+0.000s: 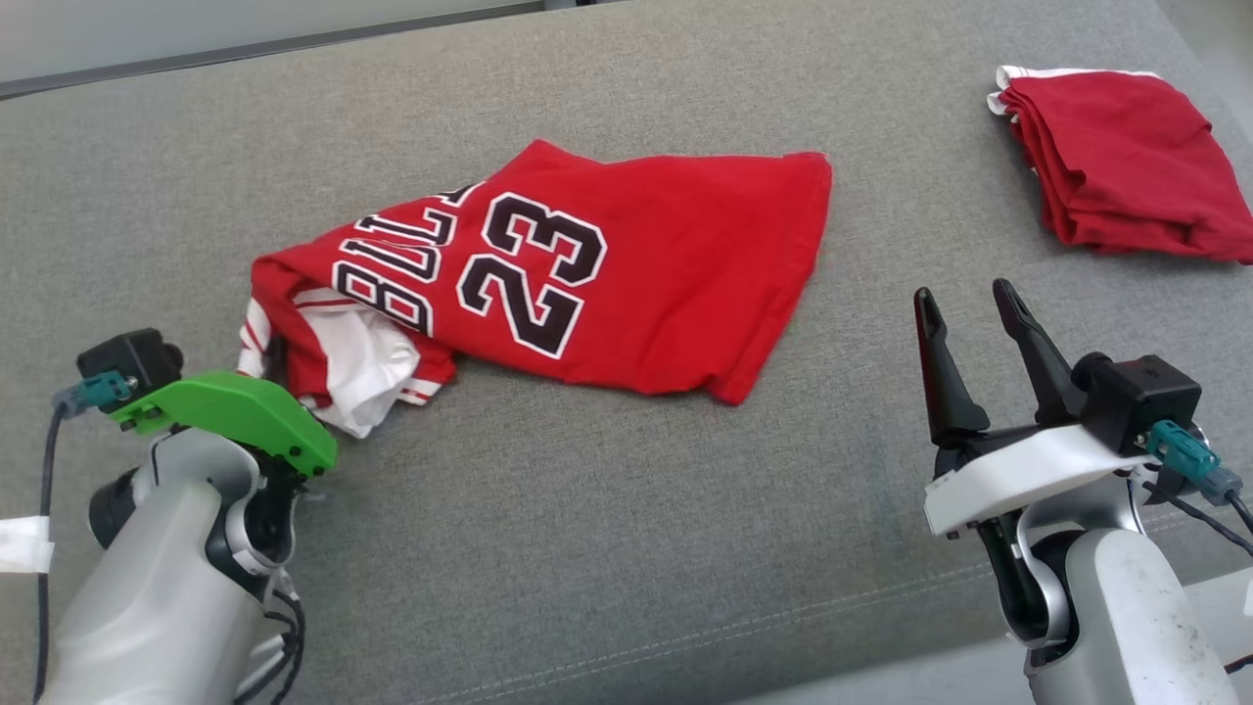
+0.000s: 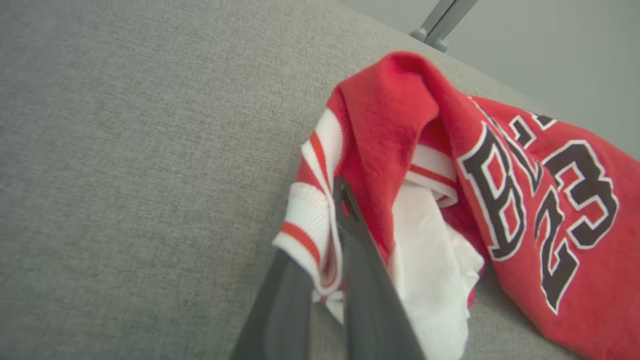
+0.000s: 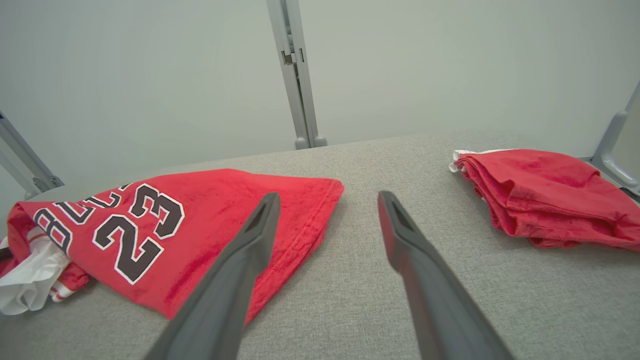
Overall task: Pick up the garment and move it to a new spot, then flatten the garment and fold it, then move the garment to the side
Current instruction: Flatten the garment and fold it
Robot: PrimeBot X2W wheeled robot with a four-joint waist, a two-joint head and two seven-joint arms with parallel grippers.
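2 red textiles on the grey worktop point(image 1: 607, 509): 1 garment point(image 1: 626, 284) (the jersey marked 23) lying rumpled left of centre, and 1 folded red pile point(image 1: 1126, 176) near the far right corner, well apart.

Left end effector point(image 2: 331, 230) pinches the garment's striped trim point(image 2: 307, 220) at its left end.

Right end effector point(image 1: 964, 294) — fingers spread, holding nothing — hangs over bare worktop near the front edge.

Open room: the strip between garment hem and pile, and the whole near side.
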